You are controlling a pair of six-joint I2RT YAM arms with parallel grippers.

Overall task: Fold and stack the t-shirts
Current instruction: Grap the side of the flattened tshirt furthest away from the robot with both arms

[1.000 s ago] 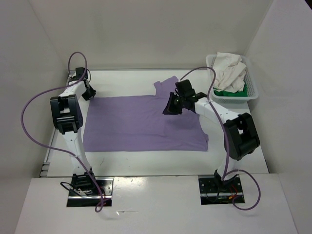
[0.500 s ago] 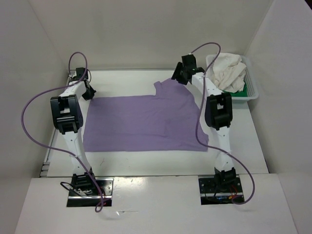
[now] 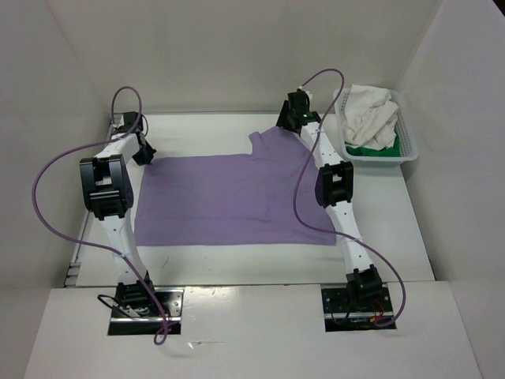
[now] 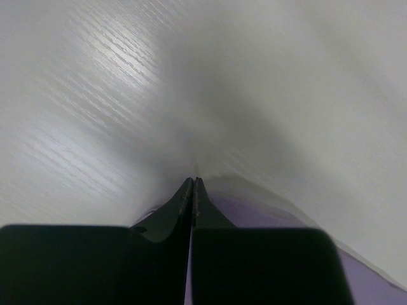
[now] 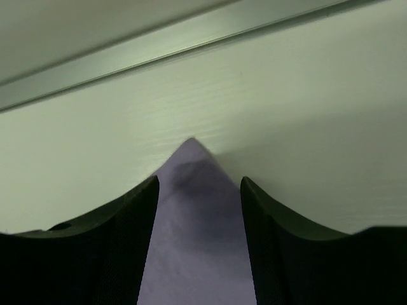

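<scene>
left gripper (image 4: 193,182) pressed together, lavender t-shirt (image 3: 229,197) 10 o'clock corner | right gripper (image 5: 199,180) spread astride its 1 o'clock sleeve tip

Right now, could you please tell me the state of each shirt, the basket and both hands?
lavender shirt: lying flat on the table, partly folded.
cream shirt: crumpled, in the basket.
green shirt: in the basket, mostly under the cream shirt.
basket: upright, holding two shirts.
left hand: shut, seemingly pinching the lavender shirt's far left corner.
right hand: open, straddling a pointed corner of the lavender shirt.
</scene>
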